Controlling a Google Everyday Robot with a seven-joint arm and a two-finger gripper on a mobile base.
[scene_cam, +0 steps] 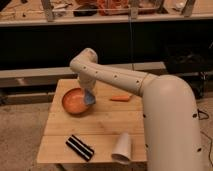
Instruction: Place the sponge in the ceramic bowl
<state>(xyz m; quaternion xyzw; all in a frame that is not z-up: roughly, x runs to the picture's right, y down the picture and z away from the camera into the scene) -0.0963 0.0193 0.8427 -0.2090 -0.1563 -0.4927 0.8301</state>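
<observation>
A: Looking at the gripper (88, 93) first, where do we have it?

B: At the right rim of the ceramic bowl (72, 103), pointing down. The arm (117, 76) bends over the table (107, 125) from the right of the view.

A: Claw state?

B: Clamped narrow on the sponge (90, 98). We see the blue pad sticking out under the tips, tilted, approx. over the bowl's right inner wall. Touching the bowl or not, we can't tell.

A: Bowl itself?

B: Upright, on the table's left half, toward the back.

A: Other stuff?

B: A flat orange piece (120, 98) lies right of the bowl, w/ a gap btwn them. Near the front edge we've got the striped block (80, 147), and the cup (122, 148) tipped over beside it, not touching.
</observation>
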